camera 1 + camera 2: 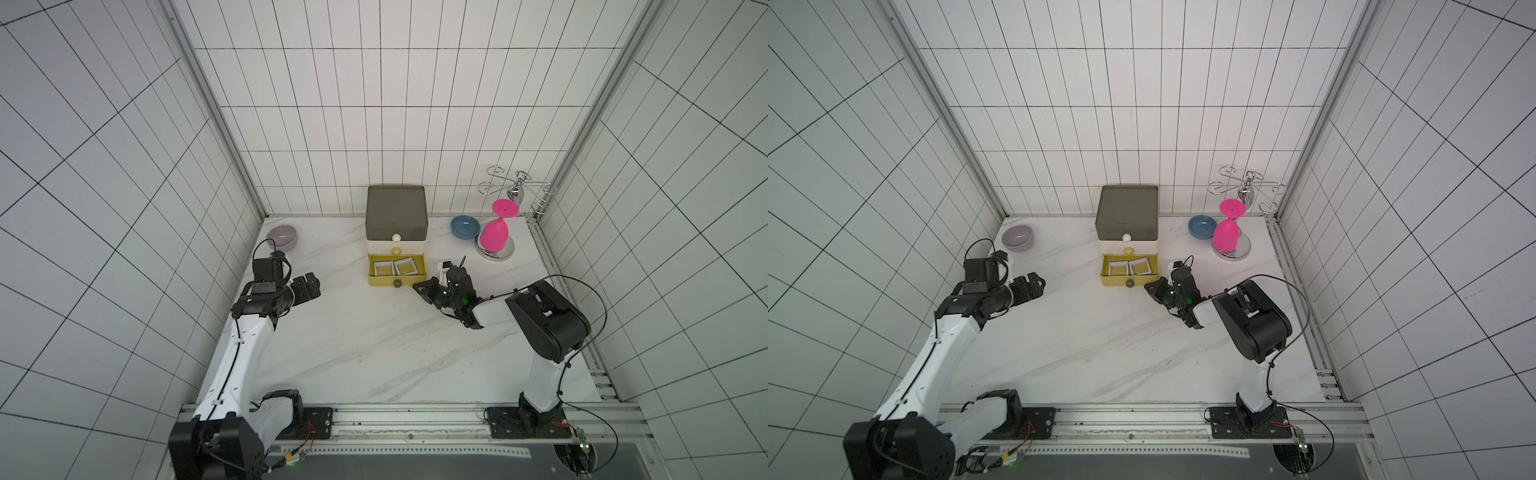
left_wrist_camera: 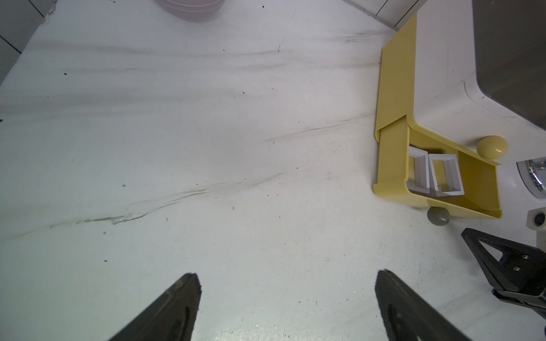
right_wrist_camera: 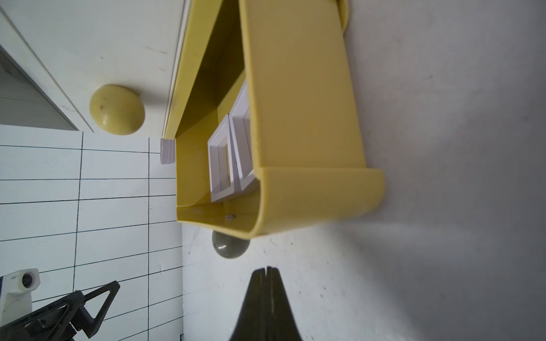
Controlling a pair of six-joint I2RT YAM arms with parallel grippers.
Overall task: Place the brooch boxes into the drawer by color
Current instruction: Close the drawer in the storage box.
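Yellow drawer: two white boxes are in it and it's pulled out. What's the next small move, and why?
Probably ease the right gripper forward onto the grey knob to push the yellow drawer shut: the fingers are closed, empty, just short of the knob, and both white boxes lie inside.

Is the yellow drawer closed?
No, the yellow drawer stands pulled out, with two white boxes lying side by side inside it.

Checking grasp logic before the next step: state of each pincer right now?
Left pincer: open, empty.
Right pincer: closed, holding nothing.
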